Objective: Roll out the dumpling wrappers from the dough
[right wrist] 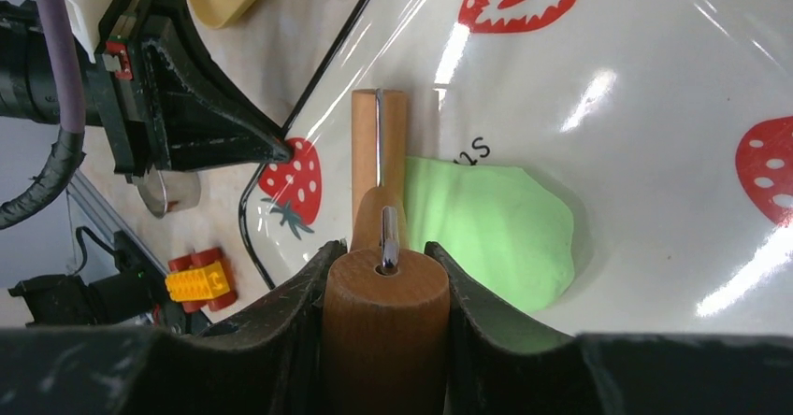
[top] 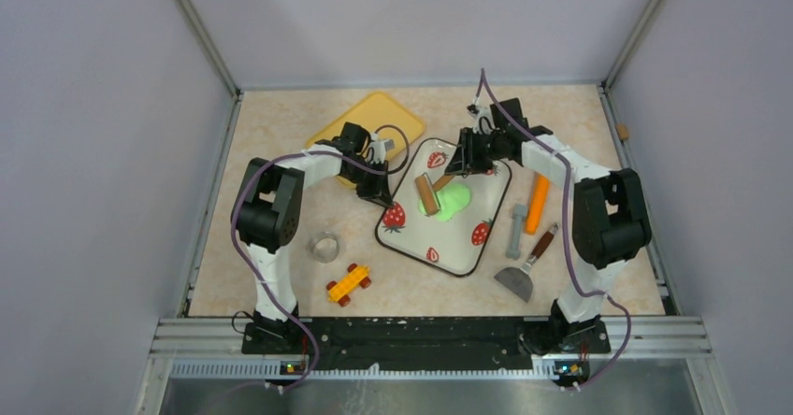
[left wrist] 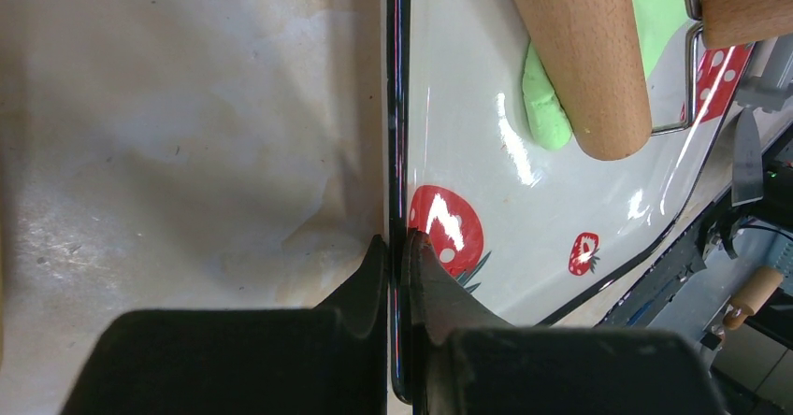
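The green dough (top: 454,201) lies flattened in the middle of the white strawberry-print tray (top: 451,243). A wooden roller (top: 426,193) rests on the dough's left edge. My right gripper (right wrist: 385,251) is shut on the roller's wooden handle (right wrist: 385,317), with the roller barrel (right wrist: 367,153) and the dough (right wrist: 496,228) just ahead of it. My left gripper (left wrist: 399,247) is shut on the tray's black rim (left wrist: 397,107), one finger on each side. The roller (left wrist: 580,50) presses on the dough (left wrist: 547,111) there. Dumpling wrappers are out of view.
A yellow board (top: 369,121) lies behind the left gripper. Right of the tray lie an orange tool (top: 538,203), a grey tool (top: 516,231) and a spatula (top: 524,270). A metal ring (top: 324,247) and a yellow-red toy car (top: 348,283) sit front left.
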You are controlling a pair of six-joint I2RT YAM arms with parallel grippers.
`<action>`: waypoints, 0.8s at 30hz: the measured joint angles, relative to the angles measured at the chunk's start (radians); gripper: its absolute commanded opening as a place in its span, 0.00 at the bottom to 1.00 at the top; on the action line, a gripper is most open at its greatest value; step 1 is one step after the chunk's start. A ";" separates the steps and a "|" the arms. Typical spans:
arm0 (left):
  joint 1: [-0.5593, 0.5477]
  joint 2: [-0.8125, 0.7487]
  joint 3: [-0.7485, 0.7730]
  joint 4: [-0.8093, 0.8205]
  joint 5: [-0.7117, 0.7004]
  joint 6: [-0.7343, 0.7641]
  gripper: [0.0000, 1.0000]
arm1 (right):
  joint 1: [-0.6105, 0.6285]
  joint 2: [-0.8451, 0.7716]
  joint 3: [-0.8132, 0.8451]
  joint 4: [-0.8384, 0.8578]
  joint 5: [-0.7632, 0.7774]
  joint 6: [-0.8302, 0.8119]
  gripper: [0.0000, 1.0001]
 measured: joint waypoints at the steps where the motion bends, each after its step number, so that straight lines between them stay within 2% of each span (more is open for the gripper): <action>1: 0.000 0.000 0.000 0.000 0.000 0.000 0.00 | 0.000 0.000 0.019 -0.034 0.002 -0.011 0.00; 6: -0.002 0.000 0.000 0.002 0.003 0.002 0.00 | -0.008 -0.001 0.184 -0.224 0.000 -0.116 0.00; 10: -0.002 0.000 0.000 0.002 0.002 0.007 0.00 | -0.012 -0.040 0.280 -0.304 -0.012 -0.211 0.00; 14: -0.002 0.000 0.000 0.002 0.003 0.011 0.00 | -0.008 -0.093 0.307 -0.399 0.009 -0.369 0.00; 19: -0.002 0.000 0.000 0.002 0.003 0.012 0.00 | 0.035 -0.097 0.320 -0.505 0.117 -0.599 0.00; 24: -0.002 0.000 0.000 0.002 0.003 0.013 0.00 | 0.121 -0.099 0.285 -0.506 0.211 -0.737 0.00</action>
